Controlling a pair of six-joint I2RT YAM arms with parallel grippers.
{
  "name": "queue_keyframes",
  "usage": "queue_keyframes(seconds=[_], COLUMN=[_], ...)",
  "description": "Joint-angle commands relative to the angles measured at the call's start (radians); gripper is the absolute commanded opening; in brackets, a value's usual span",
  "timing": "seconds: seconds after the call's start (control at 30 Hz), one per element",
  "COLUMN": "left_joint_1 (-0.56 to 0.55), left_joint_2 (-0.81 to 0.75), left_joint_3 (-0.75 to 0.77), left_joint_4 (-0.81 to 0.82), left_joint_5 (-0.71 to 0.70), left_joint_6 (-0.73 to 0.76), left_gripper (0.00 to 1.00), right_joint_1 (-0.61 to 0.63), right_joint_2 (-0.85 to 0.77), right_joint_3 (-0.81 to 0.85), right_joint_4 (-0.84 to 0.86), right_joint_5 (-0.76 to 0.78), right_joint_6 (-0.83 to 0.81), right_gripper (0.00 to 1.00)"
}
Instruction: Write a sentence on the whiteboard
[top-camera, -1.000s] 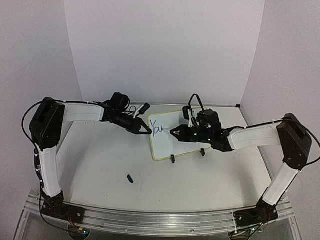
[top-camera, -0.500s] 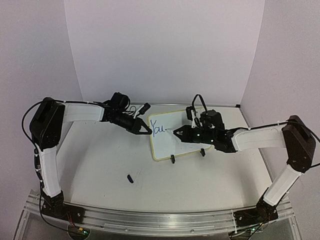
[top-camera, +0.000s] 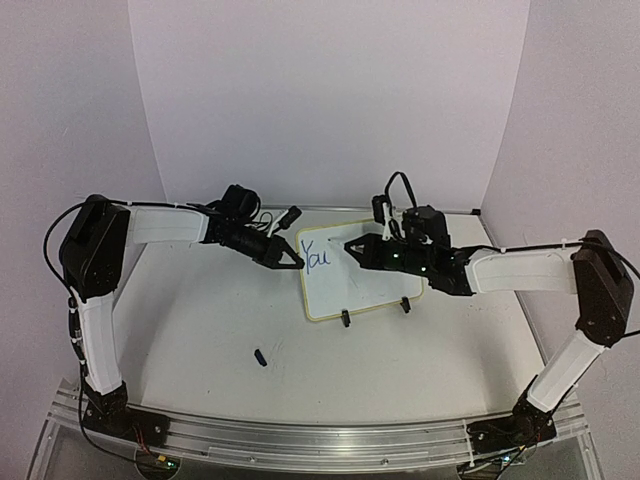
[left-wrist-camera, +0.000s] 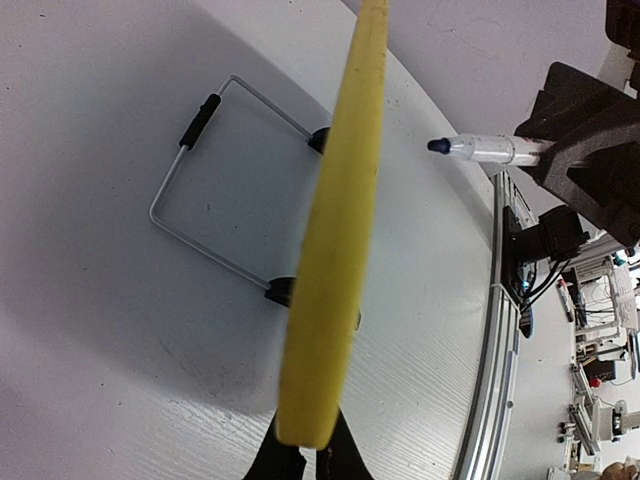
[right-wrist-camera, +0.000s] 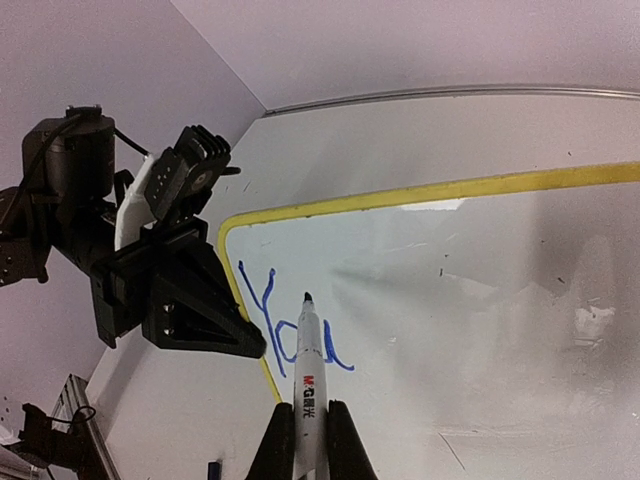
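The whiteboard (top-camera: 375, 285) leans on its wire stand at the table's middle, its yellow rim (left-wrist-camera: 345, 220) edge-on in the left wrist view. Blue lettering "You" (right-wrist-camera: 290, 325) sits at its top left corner (top-camera: 317, 258). My left gripper (top-camera: 293, 262) is shut on the board's left rim, its tips (left-wrist-camera: 305, 462) either side of the yellow edge. My right gripper (right-wrist-camera: 309, 407) is shut on a white marker (right-wrist-camera: 307, 375). The marker's dark tip (right-wrist-camera: 307, 298) hovers just above the "u"; in the left wrist view the tip (left-wrist-camera: 438, 146) stands a little off the board's face.
A small blue marker cap (top-camera: 260, 357) lies on the table in front of the board, left of centre. The board's wire stand (left-wrist-camera: 195, 170) reaches out behind it. White walls close the table at the back and sides.
My right gripper has moved the marker toward the far side of the board, from beside the "u" to above the lettering. The left arm and the board have stayed still.
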Motion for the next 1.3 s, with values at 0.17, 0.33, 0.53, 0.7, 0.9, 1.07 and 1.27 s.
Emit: queue_keyframes(seconds=[0.17, 0.33, 0.53, 0.7, 0.9, 1.07, 1.27], left_joint_1=[-0.014, -0.014, -0.014, -0.014, -0.014, -0.014, -0.015], left_joint_2=[0.008, 0.008, 0.010, 0.010, 0.010, 0.011, 0.012], left_joint_3=[0.016, 0.016, 0.018, 0.018, 0.018, 0.018, 0.019], left_joint_4=[-0.025, -0.027, -0.026, -0.026, -0.029, -0.028, -0.028], left_joint_5=[-0.011, -0.010, -0.011, -0.011, -0.010, -0.012, -0.012], left_joint_6=[0.021, 0.023, 0.023, 0.023, 0.023, 0.023, 0.023], left_gripper=[0.00, 0.00, 0.00, 0.00, 0.00, 0.00, 0.00], right_joint_1=[-0.005, -0.005, -0.005, -0.004, -0.005, -0.005, -0.005], right_joint_2=[0.045, 0.051, 0.047, 0.037, 0.030, 0.024, 0.017], right_joint_3=[0.048, 0.046, 0.035, 0.015, 0.000, -0.011, -0.022], right_joint_4=[0.012, 0.010, 0.003, 0.001, 0.001, 0.001, 0.004], right_joint_5=[0.047, 0.064, 0.079, 0.086, 0.081, 0.073, 0.047], right_joint_6=[-0.012, -0.008, -0.008, -0.001, 0.008, 0.013, 0.007], right_gripper=[0.00, 0.00, 0.00, 0.00, 0.00, 0.00, 0.00])
